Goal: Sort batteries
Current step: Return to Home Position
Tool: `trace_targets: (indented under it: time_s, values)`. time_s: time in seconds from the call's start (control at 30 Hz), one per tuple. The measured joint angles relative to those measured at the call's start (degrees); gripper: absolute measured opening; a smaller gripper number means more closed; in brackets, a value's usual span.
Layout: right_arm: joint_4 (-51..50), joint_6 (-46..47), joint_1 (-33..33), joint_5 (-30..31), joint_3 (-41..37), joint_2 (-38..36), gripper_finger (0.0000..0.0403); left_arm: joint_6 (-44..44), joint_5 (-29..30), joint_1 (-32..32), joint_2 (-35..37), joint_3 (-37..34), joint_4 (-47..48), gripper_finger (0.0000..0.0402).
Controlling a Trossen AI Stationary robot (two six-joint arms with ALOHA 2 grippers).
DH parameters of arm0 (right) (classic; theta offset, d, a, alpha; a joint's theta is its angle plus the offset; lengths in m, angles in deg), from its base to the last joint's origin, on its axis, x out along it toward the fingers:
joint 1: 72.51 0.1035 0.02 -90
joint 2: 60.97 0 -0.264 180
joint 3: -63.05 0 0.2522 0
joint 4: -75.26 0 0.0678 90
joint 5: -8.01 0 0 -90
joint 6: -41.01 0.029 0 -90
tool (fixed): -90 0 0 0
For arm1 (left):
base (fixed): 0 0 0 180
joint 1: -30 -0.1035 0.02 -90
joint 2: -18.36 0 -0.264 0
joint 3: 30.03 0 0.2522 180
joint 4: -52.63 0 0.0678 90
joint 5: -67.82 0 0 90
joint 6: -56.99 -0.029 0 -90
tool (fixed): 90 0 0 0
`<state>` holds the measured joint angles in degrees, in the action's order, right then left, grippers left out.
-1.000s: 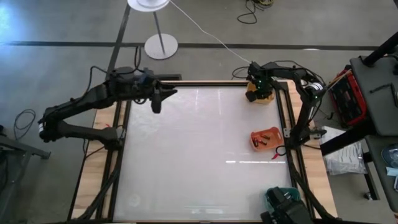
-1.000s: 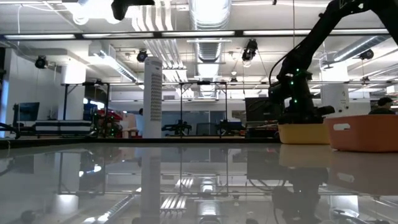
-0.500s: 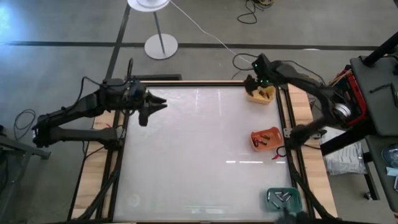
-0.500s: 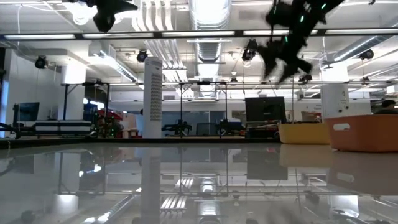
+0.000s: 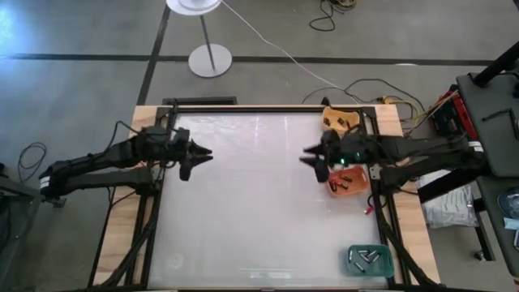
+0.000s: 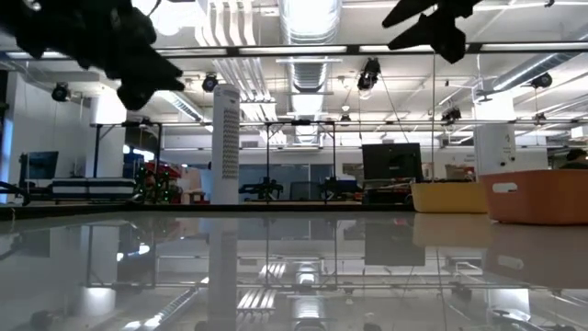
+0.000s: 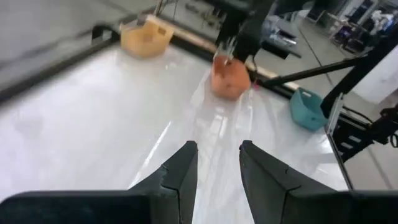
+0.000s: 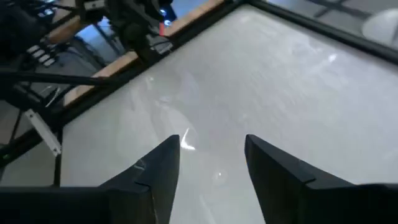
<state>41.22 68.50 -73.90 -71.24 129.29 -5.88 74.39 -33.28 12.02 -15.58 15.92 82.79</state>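
Batteries lie in three trays along the table's right side: a yellow tray (image 5: 340, 122) at the far corner, an orange tray (image 5: 349, 181) with dark batteries (image 5: 344, 183), and a teal tray (image 5: 369, 258) with silvery batteries (image 5: 363, 257) at the near corner. My right gripper (image 5: 312, 159) hovers open above the table just left of the orange tray, pointing toward the left edge; its fingers (image 8: 163, 163) have nothing between them. My left gripper (image 5: 198, 156) hovers open at the table's left side, pointing right, and its fingers (image 7: 184, 167) hold nothing.
The white glossy tabletop (image 5: 251, 211) lies bare between the two grippers. A dark frame rail (image 5: 381, 219) runs along the right edge beside the trays. In the low view the yellow tray (image 6: 450, 196) and orange tray (image 6: 542, 195) stand at the right.
My right gripper has risen out of the yellow tray and swung toward the table's near edge and middle, turning from pointing down to nearly level. My left gripper has sunk and drawn back toward the left and near edges.
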Motion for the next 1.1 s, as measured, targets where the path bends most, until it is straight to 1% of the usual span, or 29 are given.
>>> trace_targets:
  time_s: [0.07,0.13,0.17,0.2,0.23,0.3,0.33,0.4,0.47,0.5,0.57,0.63,0.73,0.8,0.87,1.0,1.1]
  values:
    - [-0.94,4.73,3.7,1.62,-0.28,-0.28,0.018,1.83,0.03,0.0,-0.18,-2.7,-1.31,0.0101]
    - [-1.38,7.59,6.6,4.59,-0.63,0.3,0.0166,0.09,0.08,0.01,-0.54,-5.91,-5.24,0.0101]
    - [-0.7,5.74,7.89,6.75,-0.82,0.84,0.0159,-1.16,0.02,0.03,-0.56,-7.97,-8.5,0.0101]
    - [0.91,1.87,9.39,9.11,-1.26,1.66,0.0151,-1.54,-0.31,0.09,-0.56,-10.25,-13.23,0.0101]
    - [3.56,-2.97,10.86,11.76,-1.97,2.53,0.0144,-1.46,-0.85,0.23,-0.56,-12.64,-18.51,0.0101]
    - [11.33,-13.41,13.4,16.15,-4.2,4.54,0.0126,-1.3,-3.85,0.35,-0.45,-18.27,-31.33,0.0101]
    - [15.87,-16.26,13.84,16.21,-5.52,5.31,0.0118,-1.41,-5.75,0.36,-0.53,-21.13,-38.98,0.0101]
    - [25.16,-20.07,13.7,13.52,-8.72,6.35,0.0101,-1.79,-8.16,0.39,-0.83,-26.71,-54.63,0.0101]
    - [35.84,-23.09,12.91,8.63,-12.12,6.81,0.0085,-1.67,-7.39,0.44,-1.26,-31.55,-65.33,0.0101]
    - [39.77,-23.39,12.14,6.08,-14.08,6.85,0.0077,-1.45,-6.26,0.46,-1.76,-31.45,-64.22,0.0101]
    - [44.37,-23.5,10.35,2.24,-17.68,6.52,0.0064,-2.35,-4.64,0.44,-1.8,-30.09,-57.76,0.0101]
    - [45.32,-23.74,7.77,0.84,-21.01,5.11,0.0052,-2.73,-2.29,0.44,-2.84,-28.55,-53.95,0.0101]
    - [46.26,-25.72,4.14,-2.46,-25.24,1.29,0.0041,-2.79,1.37,0.33,-4.09,-27.34,-52.15,0.0101]
    - [46.07,-27.93,2.63,-6.07,-27.67,-2.63,0.0037,-3.23,3.1,0.3,-4.64,-26.87,-52.4,0.0101]
    - [46.48,-30.17,1.97,-7.72,-29.75,-6.98,0.0035,-4.6,3.13,0.32,-3.96,-26.72,-52.18,0.0101]
    - [46.58,-32.56,1.99,-7.83,-36.27,-18.08,0.0034,-7.74,1.54,1.02,-1.7,-27.63,-51.56,0.0101]
    - [46.29,-32.33,1.99,-7.75,-42.14,-26.81,0.0034,-7.96,1.29,1.92,0.88,-28.7,-52.0,0.01]
